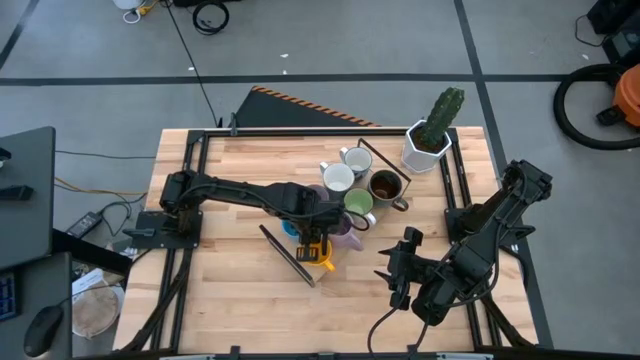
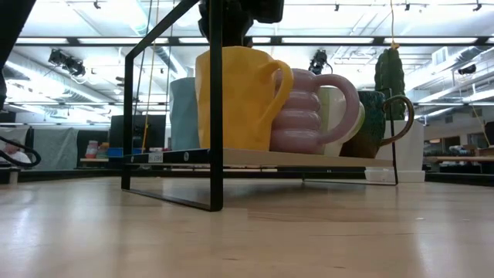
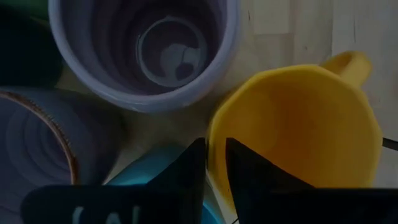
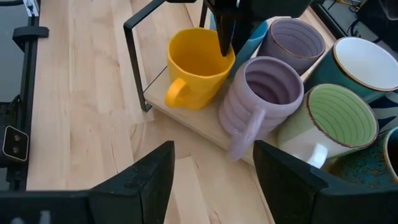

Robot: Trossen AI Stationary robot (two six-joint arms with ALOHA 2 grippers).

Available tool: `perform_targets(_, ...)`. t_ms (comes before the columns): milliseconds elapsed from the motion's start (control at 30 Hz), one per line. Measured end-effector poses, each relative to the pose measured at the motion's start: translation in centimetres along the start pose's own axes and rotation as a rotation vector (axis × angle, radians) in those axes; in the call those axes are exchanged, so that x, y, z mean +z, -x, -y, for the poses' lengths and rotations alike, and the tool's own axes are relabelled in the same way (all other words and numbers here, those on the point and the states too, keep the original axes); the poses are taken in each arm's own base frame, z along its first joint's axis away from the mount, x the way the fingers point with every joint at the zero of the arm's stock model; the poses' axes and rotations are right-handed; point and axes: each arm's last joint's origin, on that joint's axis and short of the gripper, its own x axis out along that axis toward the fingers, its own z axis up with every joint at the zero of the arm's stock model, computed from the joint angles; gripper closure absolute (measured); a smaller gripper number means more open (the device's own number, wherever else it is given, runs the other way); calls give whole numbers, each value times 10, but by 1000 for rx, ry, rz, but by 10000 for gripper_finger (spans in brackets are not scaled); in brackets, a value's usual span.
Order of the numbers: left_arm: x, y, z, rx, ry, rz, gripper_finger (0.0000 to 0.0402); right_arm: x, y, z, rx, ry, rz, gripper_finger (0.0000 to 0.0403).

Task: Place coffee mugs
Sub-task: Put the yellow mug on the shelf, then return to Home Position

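Setting the yellow-orange mug (image 4: 196, 68) on the rack shelf (image 4: 193, 127), left gripper (image 3: 214, 163) pinching its rim; next, releasing and lifting clear.

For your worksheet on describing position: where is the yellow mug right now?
In the high view, the yellow mug stands at the near corner of the rack, beside a lilac mug, left gripper at its rim.
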Motion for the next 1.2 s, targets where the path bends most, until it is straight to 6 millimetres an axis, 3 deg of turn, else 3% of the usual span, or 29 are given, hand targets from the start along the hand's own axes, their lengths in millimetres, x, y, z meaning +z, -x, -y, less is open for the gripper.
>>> perform_targets(200,-2,10,0,1,-46,20,323,0,0,0,0,0,-1,179)
perform_targets(500,-21,70,5,17,-143,196,322,-6,1,11,-100,-2,-17,188)
perform_targets(633,-50,80,13,45,-147,310,322,-17,-4,18,-140,-27,-32,207)
perform_targets(867,-105,92,11,37,-70,521,322,-32,-13,33,-25,-107,29,242)
perform_targets(1200,-159,101,3,-28,38,865,322,-48,-39,71,149,-170,167,270)
